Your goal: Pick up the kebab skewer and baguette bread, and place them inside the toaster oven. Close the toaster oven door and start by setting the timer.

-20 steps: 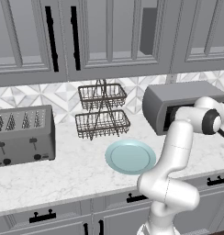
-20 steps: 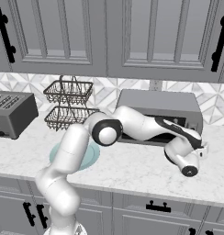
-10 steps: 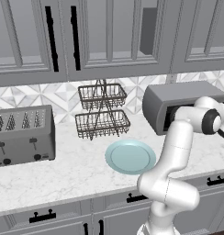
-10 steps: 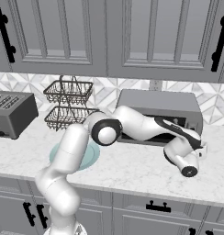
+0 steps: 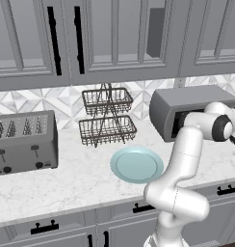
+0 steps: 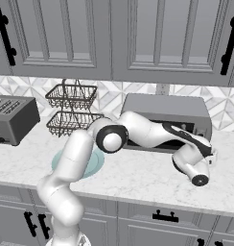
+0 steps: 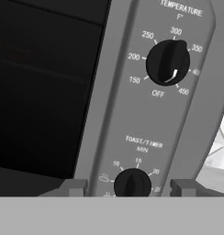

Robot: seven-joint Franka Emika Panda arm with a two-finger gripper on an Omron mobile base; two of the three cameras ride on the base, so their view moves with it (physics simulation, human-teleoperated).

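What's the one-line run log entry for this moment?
phase: timer setting | gripper: open, fingers either side of timer knob | toaster oven: control panel faced | temperature knob: untouched | plate: bare

The white arm (image 6: pixel 76 158) rises from the front left of the marble tabletop (image 6: pixel 138 180) and bends across to the right, along the front of the toaster oven (image 6: pixel 164 120). The toaster oven stands at the back right of the tabletop, its dark front partly hidden by the arm. The hand (image 6: pixel 210 154) lies by the oven's right front corner. A teal plate (image 6: pixel 92 163) lies behind the arm, a 2-tier wire rack (image 6: pixel 71 110) at the back, a toaster (image 6: pixel 11 117) at the left edge.
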